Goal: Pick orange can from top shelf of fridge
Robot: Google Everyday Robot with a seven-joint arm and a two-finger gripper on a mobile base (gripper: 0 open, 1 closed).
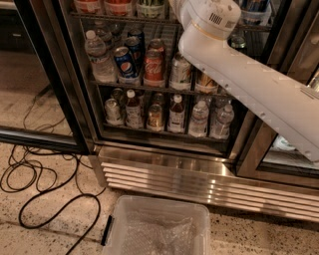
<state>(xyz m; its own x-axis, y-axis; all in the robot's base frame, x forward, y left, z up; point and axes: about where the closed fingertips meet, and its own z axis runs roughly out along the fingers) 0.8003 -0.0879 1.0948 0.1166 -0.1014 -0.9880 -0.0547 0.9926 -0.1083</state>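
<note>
The fridge stands open in front of me, with wire racks full of drinks. The uppermost rack in view, the top shelf, crosses just below the frame's top edge. Only the bottoms of the cans on it show: two reddish ones and a green one. The orange can is on the rack below, partly hidden by my arm. My white arm rises from the right, bends at a joint before this shelf and leaves the frame at the top. The gripper is out of view above that edge.
The rack below holds a water bottle, a blue Pepsi can, a red Coca-Cola can, a silvery can and the orange can. The lowest rack holds bottles and cans. A clear plastic bin sits on the floor. Black cables lie at the left.
</note>
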